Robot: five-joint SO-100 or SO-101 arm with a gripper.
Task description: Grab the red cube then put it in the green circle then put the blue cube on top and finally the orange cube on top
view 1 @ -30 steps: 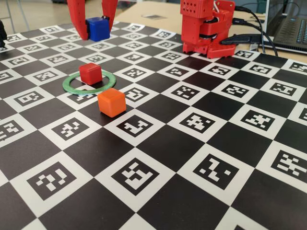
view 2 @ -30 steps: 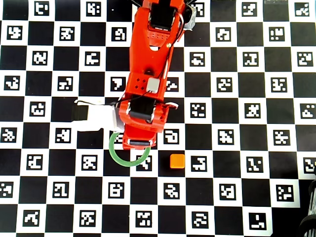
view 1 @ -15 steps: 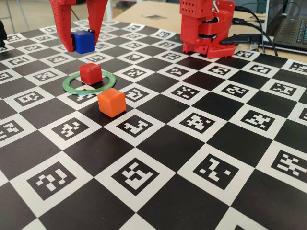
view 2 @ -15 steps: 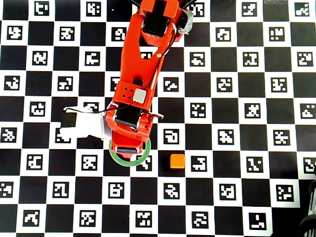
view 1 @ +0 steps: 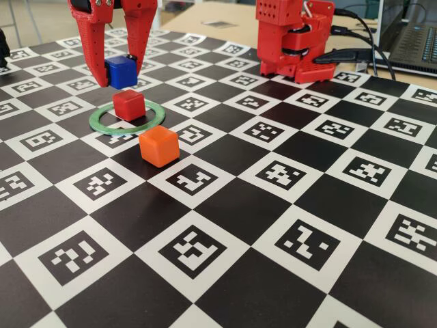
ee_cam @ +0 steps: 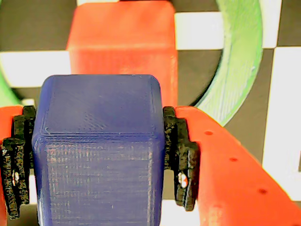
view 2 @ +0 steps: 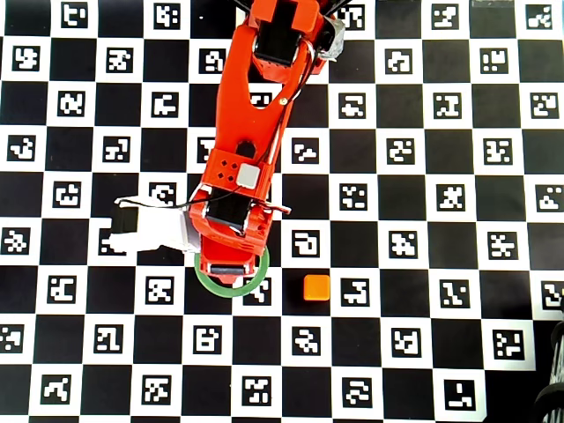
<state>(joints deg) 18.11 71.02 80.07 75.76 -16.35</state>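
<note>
My red gripper [view 1: 120,74] is shut on the blue cube [view 1: 121,72] and holds it in the air, just above and slightly behind the red cube [view 1: 129,104]. The red cube sits inside the green circle [view 1: 127,130] on the board. In the wrist view the blue cube [ee_cam: 99,150] fills the space between the black pads [ee_cam: 181,155], with the red cube [ee_cam: 123,42] and part of the green circle [ee_cam: 237,56] beyond it. The orange cube [view 1: 158,145] stands in front of the ring. In the overhead view the arm [view 2: 247,176] hides both the red and blue cubes.
The arm's red base [view 1: 293,37] stands at the back of the checkered marker board, with cables and a laptop [view 1: 410,41] behind it to the right. In the overhead view the orange cube [view 2: 316,287] lies just right of the green circle [view 2: 231,291].
The gripper carried the blue cube from the back of the board forward and down, and it now hangs close over the red cube. The red and orange cubes have not moved.
</note>
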